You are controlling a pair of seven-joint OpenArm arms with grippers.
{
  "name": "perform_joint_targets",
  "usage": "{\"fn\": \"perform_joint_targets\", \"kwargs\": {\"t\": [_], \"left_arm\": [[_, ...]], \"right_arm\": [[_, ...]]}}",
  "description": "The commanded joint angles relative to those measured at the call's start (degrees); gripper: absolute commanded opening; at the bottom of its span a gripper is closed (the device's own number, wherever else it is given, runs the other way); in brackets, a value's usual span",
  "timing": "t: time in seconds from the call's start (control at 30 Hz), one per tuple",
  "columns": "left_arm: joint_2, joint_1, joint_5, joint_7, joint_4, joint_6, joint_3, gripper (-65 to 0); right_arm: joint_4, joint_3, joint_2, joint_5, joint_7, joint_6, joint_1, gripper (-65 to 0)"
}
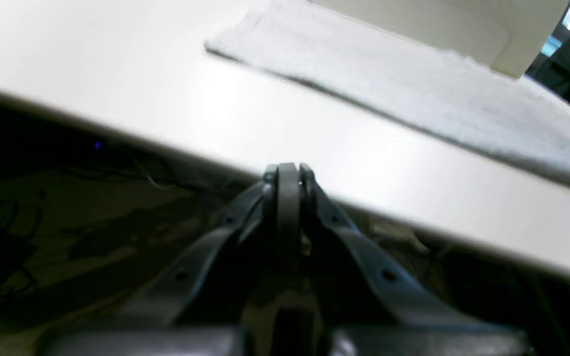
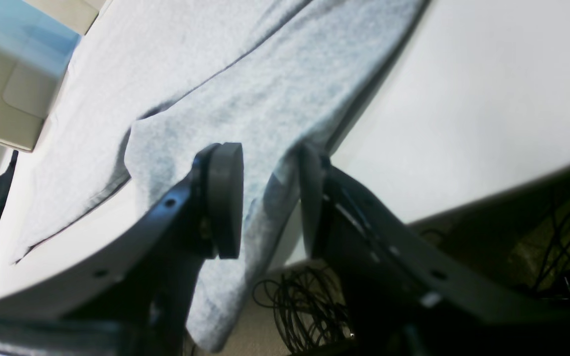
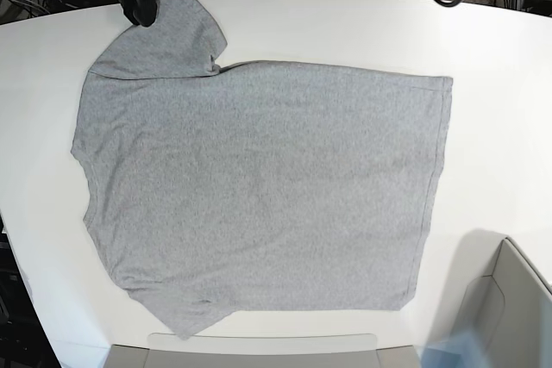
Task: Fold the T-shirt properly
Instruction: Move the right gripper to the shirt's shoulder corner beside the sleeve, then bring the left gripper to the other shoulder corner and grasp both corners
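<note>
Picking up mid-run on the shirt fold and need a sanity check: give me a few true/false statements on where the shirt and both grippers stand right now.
1. The T-shirt lies mostly spread flat on the white table. True.
2. The right gripper is clear of the shirt. False: its open jaws straddle sleeve fabric at the table's edge.
3. The left gripper is shut and holds nothing. True.
4. Black lettering shows on the shirt's upper face. False: the visible side is plain grey.
5. The left gripper hangs over the middle of the shirt. False: it sits at the table's edge, apart from the cloth.
</note>
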Motion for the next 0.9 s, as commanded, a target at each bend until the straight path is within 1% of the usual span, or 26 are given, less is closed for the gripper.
{"fn": "perform_joint_targets", "kwargs": {"t": [0.0,0.07,0.17,0.27,0.37,0.43,0.6,0.67,0.73,0.8,0.87], "left_arm": [[-0.1,1.0,0.2,-2.8,2.7,0.3,-0.2,-63.2],[-0.1,2.7,0.2,-2.7,6.3,0.3,-0.2,-60.2],[-0.1,4.9,0.2,-2.2,11.3,0.3,-0.2,-59.2],[-0.2,7.4,0.1,1.8,16.5,0.3,-0.2,-59.1],[-0.3,9.7,0.1,7.4,23.5,0.3,-0.2,-58.9],[-0.4,10.7,0.1,12.7,28.5,0.3,-0.2,-58.9],[-0.5,10.3,0.1,31.6,38.9,0.4,-0.7,-58.8],[-0.1,8.9,-0.4,37.6,41.3,0.5,-2.7,-58.8],[0.0,6.9,-4.7,43.1,43.0,1.2,-4.0,-58.8],[-0.4,5.4,-11.6,48.0,43.4,1.2,-5.8,-58.6],[-0.9,3.9,-18.6,53.5,43.4,0.8,-8.6,-56.1]], "right_arm": [[0.2,0.1,0.2,-0.1,-1.2,0.1,-0.8,-45.3],[0.2,0.1,0.4,-0.1,-1.2,0.1,-0.8,-45.3],[0.3,0.1,0.5,-0.2,-1.3,0.1,-0.8,-45.3],[0.3,0.0,0.6,-0.2,-1.3,0.1,-1.0,-45.3],[0.3,0.0,0.6,-0.2,-1.3,0.1,-1.0,-45.3],[0.3,0.1,0.6,-0.2,-1.3,0.2,-1.0,-45.3],[0.2,0.4,0.6,-0.2,-1.3,0.2,-1.1,-45.3],[0.2,0.4,0.6,-0.2,-1.3,0.2,-1.2,-45.3],[0.3,0.4,0.7,-0.2,-1.3,0.2,-1.7,-45.3],[0.3,0.4,0.7,-0.2,-1.3,0.2,-1.7,-45.3],[0.2,0.4,0.7,-0.2,-1.3,0.2,-1.7,-45.3]]}}
